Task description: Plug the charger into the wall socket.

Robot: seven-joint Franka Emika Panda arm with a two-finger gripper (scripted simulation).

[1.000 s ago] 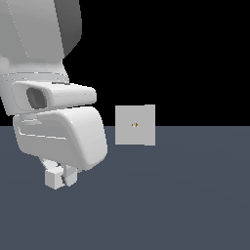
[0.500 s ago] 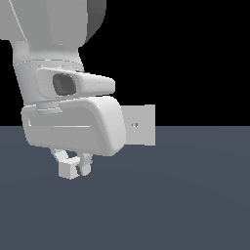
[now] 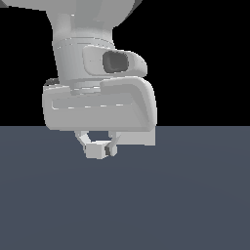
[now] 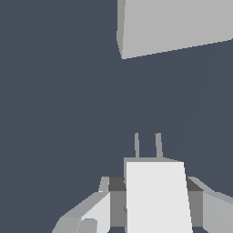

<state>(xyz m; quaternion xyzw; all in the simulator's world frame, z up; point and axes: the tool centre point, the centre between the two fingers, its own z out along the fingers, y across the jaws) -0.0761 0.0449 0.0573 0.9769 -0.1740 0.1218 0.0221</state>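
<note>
Charger (image 4: 156, 195) clamped in claw (image 3: 97, 148), carried above the bench (image 3: 195, 195), prongs aimed toward wall socket (image 4: 177, 25), clear gap between. Pickup done; final approach, alignment and insertion left.

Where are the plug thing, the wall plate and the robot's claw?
charger (image 4: 157, 195): wrist view, its white top face.
wall socket (image 4: 175, 25): wrist view, its grey body.
gripper (image 3: 97, 146): exterior view, between the fingertips, shut on the charger.

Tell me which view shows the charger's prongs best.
The wrist view: the charger sits between the gripper fingers, both prongs pointing toward the wall socket. The exterior view shows only the charger's block end; the arm hides most of the socket.
</note>
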